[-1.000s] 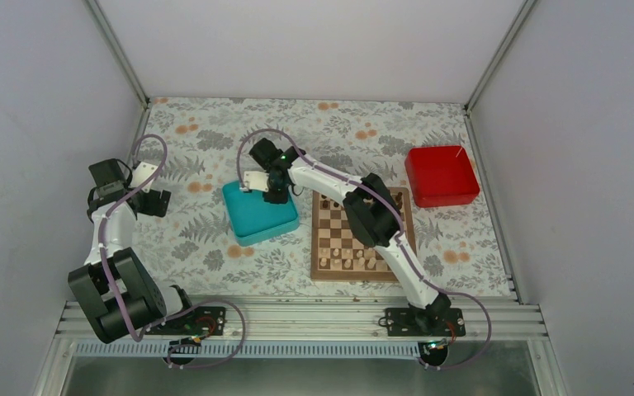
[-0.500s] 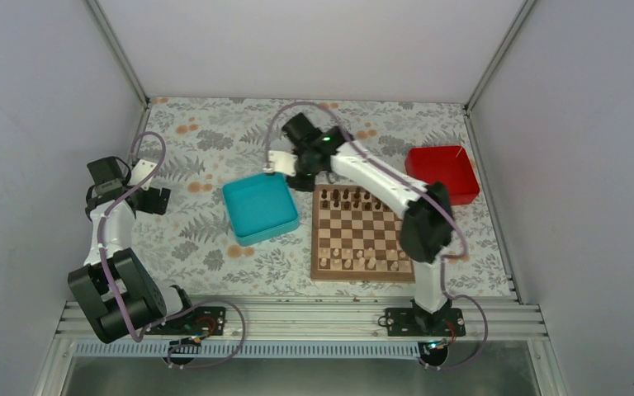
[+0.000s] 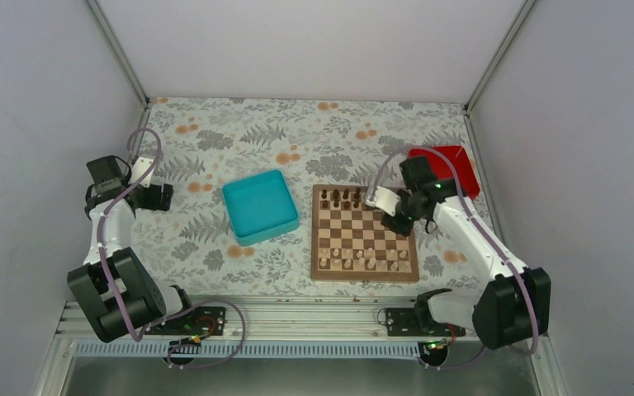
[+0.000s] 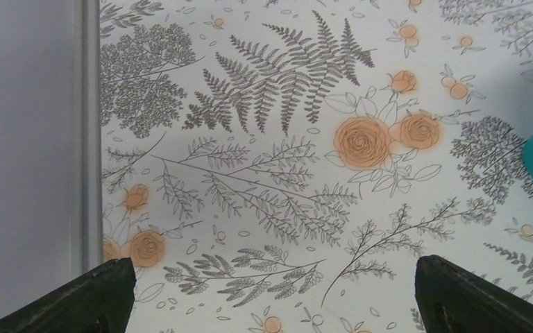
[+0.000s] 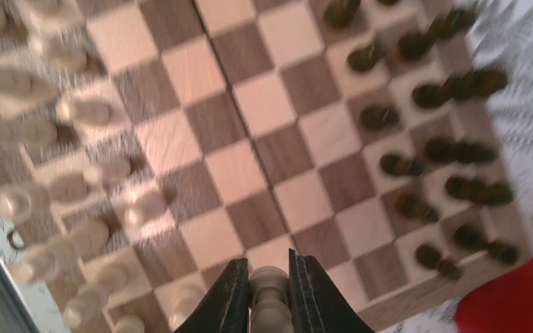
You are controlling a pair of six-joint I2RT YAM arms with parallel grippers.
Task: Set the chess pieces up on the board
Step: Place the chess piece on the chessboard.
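Pinching a pale piece [image 5: 269,295] at 3 o'clock on the board [image 3: 355,228], right gripper [image 3: 395,218] risks toppling crowded 6 o'clock neighbours [image 3: 361,262] lowering off-centre; left gripper [image 4: 271,284] wide.

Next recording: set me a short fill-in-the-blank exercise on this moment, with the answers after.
1. The right tool grips a pale chess piece above the ___.
2. The left tool hangs ___ over the floral cloth, holding nothing.
3. The dark chessmen stand at the ___ edge of the checkered squares.
4. The tray left of those squares is coloured ___.

Answers: chessboard; open; far; teal.
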